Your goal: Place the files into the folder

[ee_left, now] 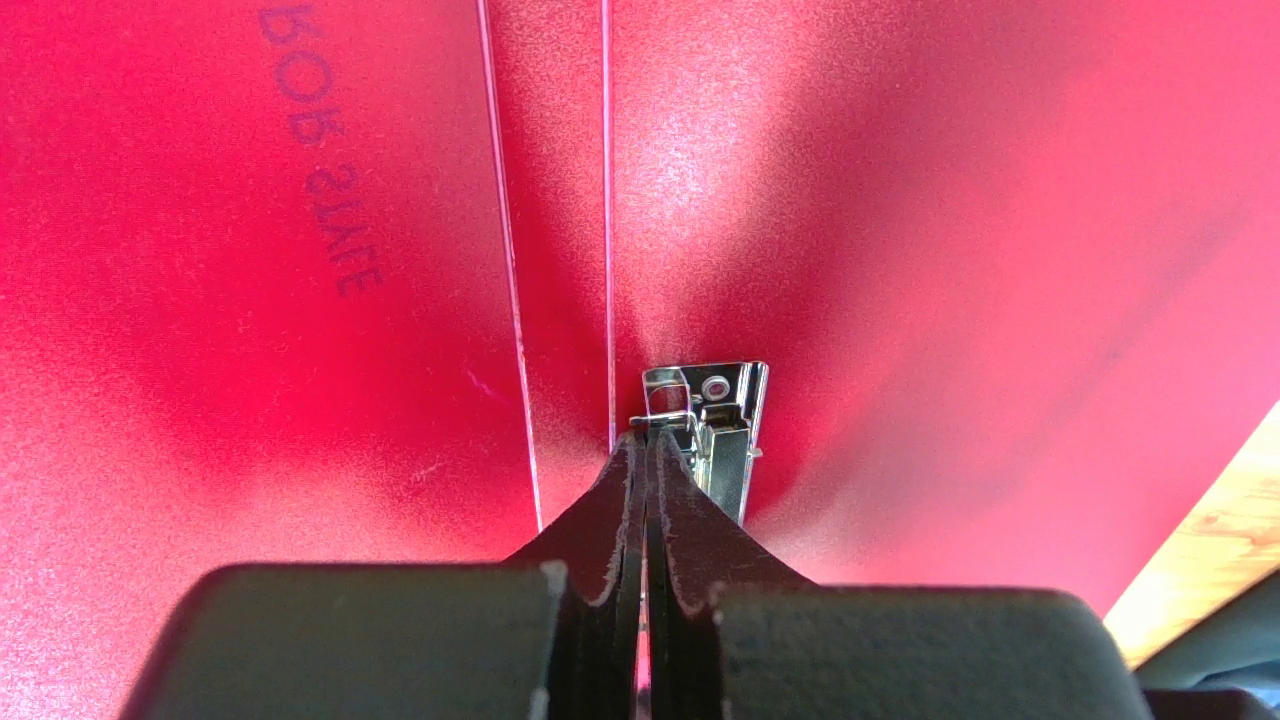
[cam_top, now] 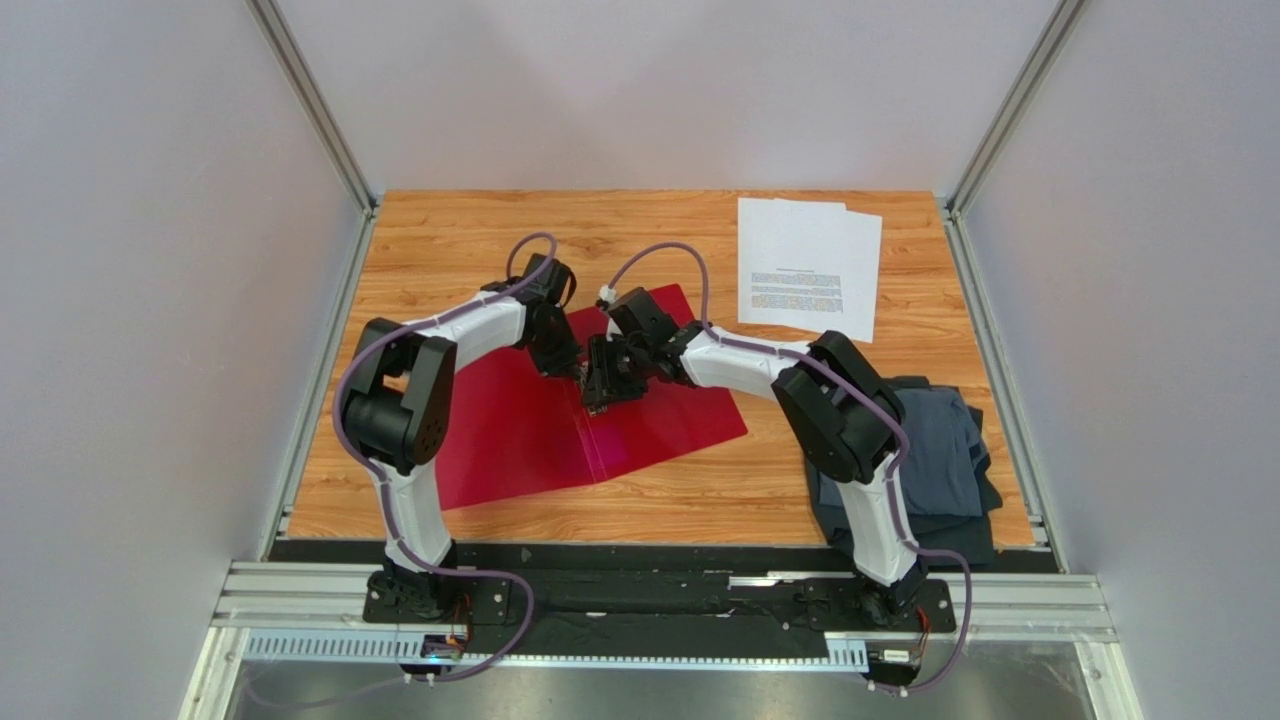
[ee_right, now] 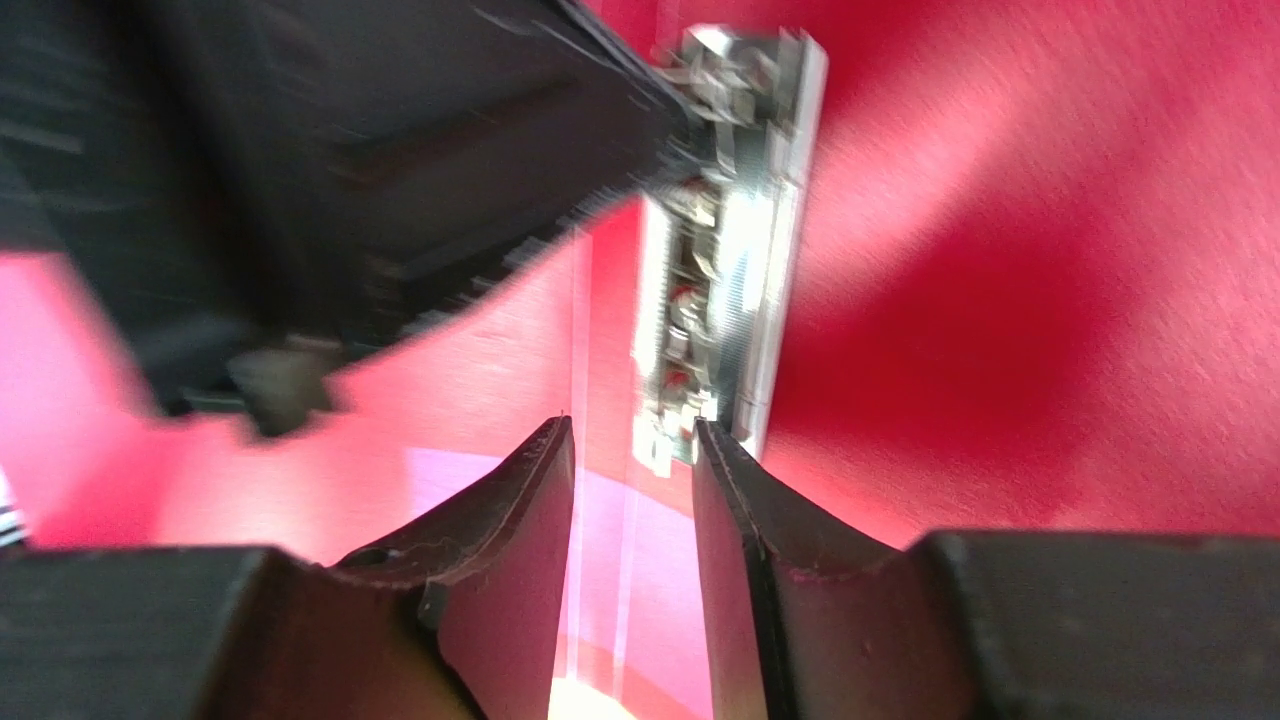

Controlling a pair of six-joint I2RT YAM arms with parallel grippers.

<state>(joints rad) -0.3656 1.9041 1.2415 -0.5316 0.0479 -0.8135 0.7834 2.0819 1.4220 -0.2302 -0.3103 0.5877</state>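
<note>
The red folder lies open on the table, its metal clip running beside the spine. My left gripper is shut, its tips against the clip's top end. My right gripper is open just above the folder, with the near end of the clip between its tips and not touching them. Both grippers meet over the folder's middle, the left gripper just beside the right gripper. The files, two white printed sheets, lie overlapped at the back right.
A dark grey-blue folded cloth lies at the table's right front, beside the right arm. Grey walls with metal rails close in the left, right and back edges of the wooden table.
</note>
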